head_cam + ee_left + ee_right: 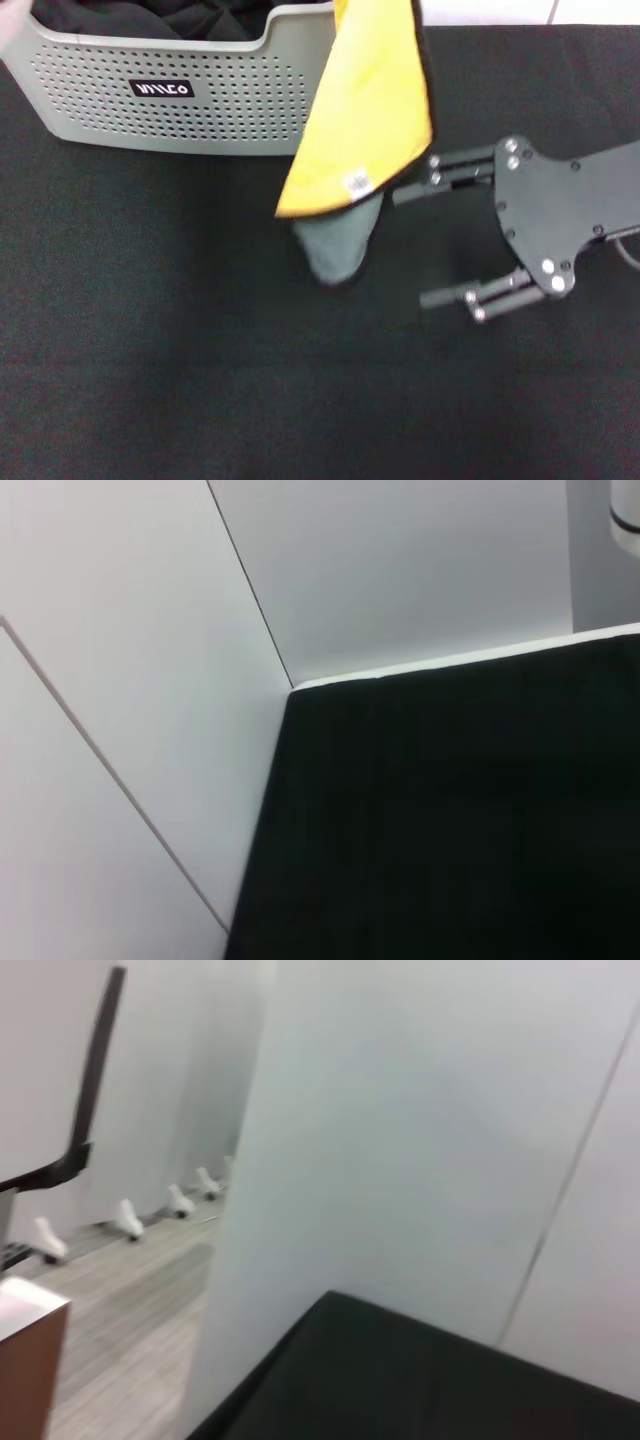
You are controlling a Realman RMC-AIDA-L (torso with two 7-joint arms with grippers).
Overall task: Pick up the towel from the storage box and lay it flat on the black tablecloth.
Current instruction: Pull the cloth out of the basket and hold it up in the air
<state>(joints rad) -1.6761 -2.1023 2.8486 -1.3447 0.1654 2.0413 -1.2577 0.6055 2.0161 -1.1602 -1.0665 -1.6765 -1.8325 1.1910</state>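
The yellow-orange towel (375, 100) hangs down from above the top edge of the head view, just right of the storage box (180, 110). Its white label (357, 183) faces me, and its greyish reverse (340, 245) droops to the black tablecloth (200, 350). What holds its top is out of view. My right gripper (410, 247) is open and empty, high over the cloth right of the towel, with its upper finger (440, 180) close to the towel's lower edge. My left gripper is not in view.
Dark black garments (150, 20) fill the storage box at the back left. The left wrist view shows the tablecloth's edge (450, 665) against white wall panels (400, 560). The right wrist view shows the cloth (400, 1380), a white wall and a floor beyond.
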